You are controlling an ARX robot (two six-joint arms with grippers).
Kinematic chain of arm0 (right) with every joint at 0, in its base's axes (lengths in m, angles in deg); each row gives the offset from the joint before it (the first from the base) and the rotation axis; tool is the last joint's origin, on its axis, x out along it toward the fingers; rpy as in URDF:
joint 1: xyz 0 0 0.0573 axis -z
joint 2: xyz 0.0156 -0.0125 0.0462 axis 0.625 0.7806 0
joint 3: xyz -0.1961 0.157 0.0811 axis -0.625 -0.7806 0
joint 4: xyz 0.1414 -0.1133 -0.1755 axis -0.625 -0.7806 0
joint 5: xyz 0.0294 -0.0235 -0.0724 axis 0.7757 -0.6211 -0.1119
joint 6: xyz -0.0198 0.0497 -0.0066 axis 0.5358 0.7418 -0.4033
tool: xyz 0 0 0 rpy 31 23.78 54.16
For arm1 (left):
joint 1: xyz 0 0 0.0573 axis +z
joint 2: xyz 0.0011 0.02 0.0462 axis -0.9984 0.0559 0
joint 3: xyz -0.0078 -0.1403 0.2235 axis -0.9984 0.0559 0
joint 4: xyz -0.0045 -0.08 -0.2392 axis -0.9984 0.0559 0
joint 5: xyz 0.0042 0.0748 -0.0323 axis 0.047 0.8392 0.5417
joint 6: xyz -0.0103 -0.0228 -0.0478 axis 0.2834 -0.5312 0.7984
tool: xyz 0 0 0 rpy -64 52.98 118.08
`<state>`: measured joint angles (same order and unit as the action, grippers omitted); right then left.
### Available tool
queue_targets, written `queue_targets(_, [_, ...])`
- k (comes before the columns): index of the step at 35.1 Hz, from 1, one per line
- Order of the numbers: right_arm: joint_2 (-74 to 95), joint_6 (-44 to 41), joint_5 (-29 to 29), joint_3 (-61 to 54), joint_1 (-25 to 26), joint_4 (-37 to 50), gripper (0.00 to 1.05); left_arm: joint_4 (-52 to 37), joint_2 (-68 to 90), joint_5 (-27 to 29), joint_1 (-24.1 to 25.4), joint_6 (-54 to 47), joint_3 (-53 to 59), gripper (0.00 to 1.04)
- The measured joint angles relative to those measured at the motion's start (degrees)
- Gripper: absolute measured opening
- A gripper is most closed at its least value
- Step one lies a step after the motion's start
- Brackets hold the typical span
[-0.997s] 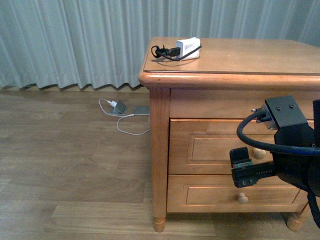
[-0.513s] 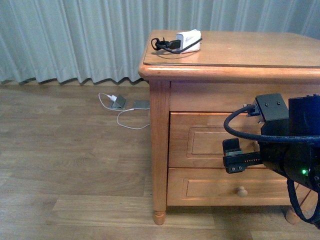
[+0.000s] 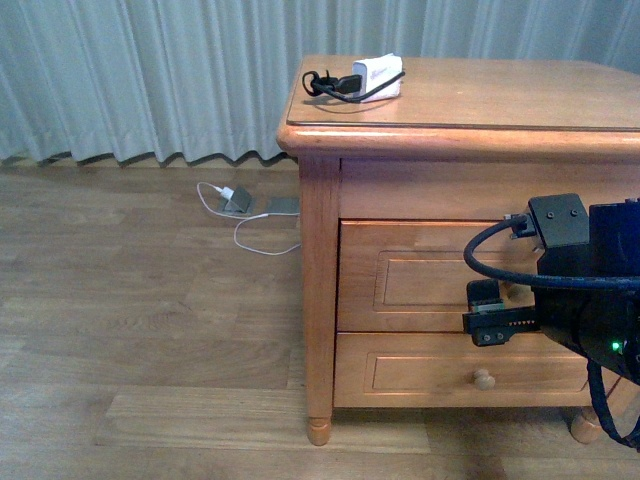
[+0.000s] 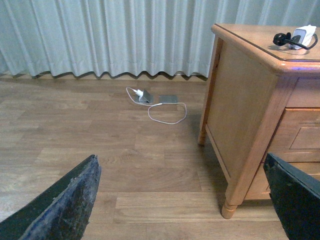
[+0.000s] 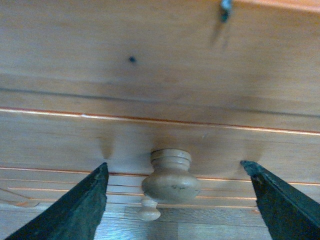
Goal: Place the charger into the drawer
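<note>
Right hand (image 5: 173, 165) spread before one knob (image 5: 171, 181); two drawers (image 3: 400, 285), one charger (image 3: 377, 75).

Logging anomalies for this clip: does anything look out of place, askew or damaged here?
Only floor clutter: a white plug with its cable lies loose beside two grey flat devices near the curtain. The charger sits near a corner of the cabinet top. Both drawers look shut and undamaged.
</note>
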<state>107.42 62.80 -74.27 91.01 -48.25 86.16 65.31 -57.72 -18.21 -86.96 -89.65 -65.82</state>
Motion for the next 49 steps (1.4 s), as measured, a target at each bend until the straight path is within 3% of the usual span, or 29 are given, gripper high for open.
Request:
queue_targets(6, [0.09, -0.46, -0.11, 0.00, 0.31, 0.37, 0.50, 0.00, 0.00, 0.00, 0.02, 0.00, 0.00, 0.98])
queue_targets(12, [0.42, -1.07, 0.13, 0.00, -0.17, 0.79, 0.25, 0.00, 0.00, 0.00, 0.02, 0.02, 0.00, 0.98])
queue_targets(25, [-0.44, -0.33, 1.62, -1.27, 0.28, 0.20, 0.24, 0.00, 0.00, 0.00, 0.00, 0.00, 0.00, 0.98])
queue_targets(33, [-6.14, 1.20, 5.20, -9.03, 1.20, -0.94, 0.23, 0.00, 0.00, 0.00, 0.02, 0.00, 0.00, 0.98])
queue_targets(42, [-22.25, 2.12, 11.04, -24.09, 2.43, -11.34, 0.23, 0.00, 0.00, 0.00, 0.00, 0.02, 0.00, 0.98])
queue_targets(49, [-33.94, 1.99, 11.58, -31.04, 2.14, -22.18, 0.23, 0.00, 0.00, 0.00, 0.00, 0.02, 0.00, 0.98])
